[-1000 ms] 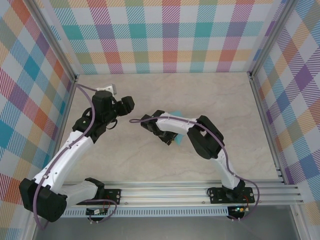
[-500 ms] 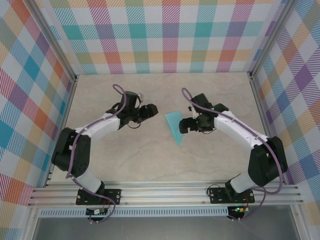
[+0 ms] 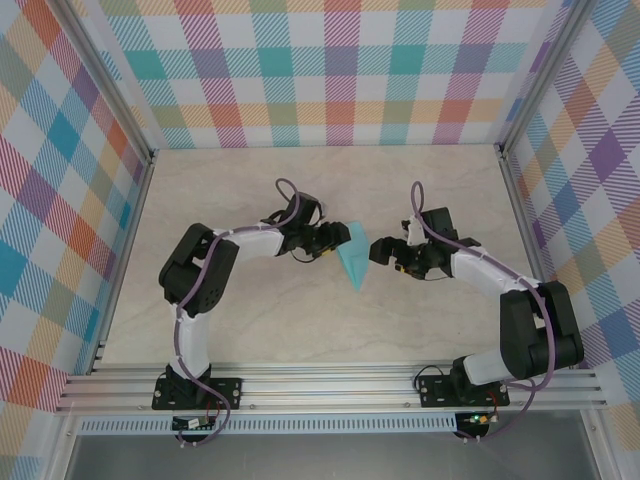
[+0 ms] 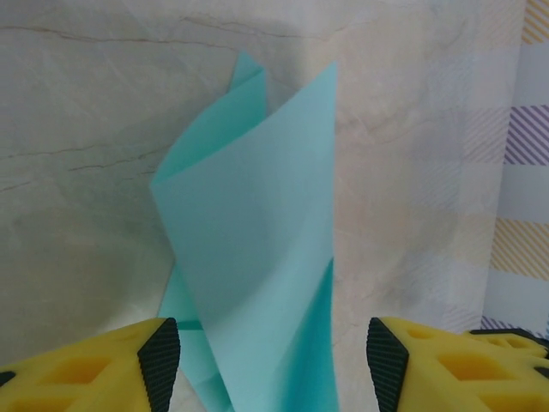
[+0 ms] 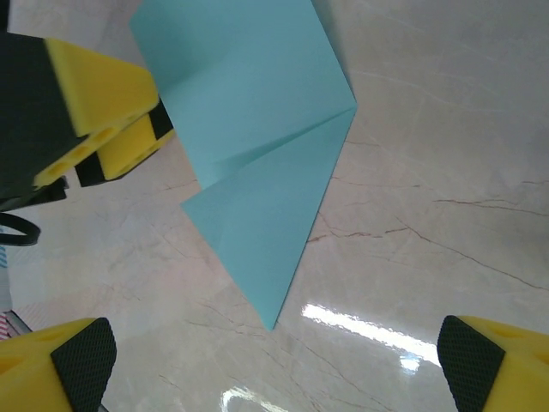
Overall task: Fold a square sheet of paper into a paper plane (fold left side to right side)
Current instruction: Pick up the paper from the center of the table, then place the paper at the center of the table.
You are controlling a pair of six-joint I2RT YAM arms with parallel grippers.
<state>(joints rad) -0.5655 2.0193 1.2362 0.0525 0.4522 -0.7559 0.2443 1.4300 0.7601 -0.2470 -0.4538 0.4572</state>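
From both sides, my left pincer [image 3: 335,240] and right pincer [image 3: 378,250] flank the square sheet of paper [image 3: 352,262] at the middle of the desk [image 3: 250,320], its sharp tip toward the near edge. Diagonal creases are in; the left-to-right fold looks unfinished, with one flap standing between my left jaws, half open and not gripping. My right jaws gape wide, empty. Half a second ago only the left pincer stood farther off.

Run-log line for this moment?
paper: folded, partly lifted, on table | left gripper: jaws open around paper edge | right gripper: jaws open, beside paper
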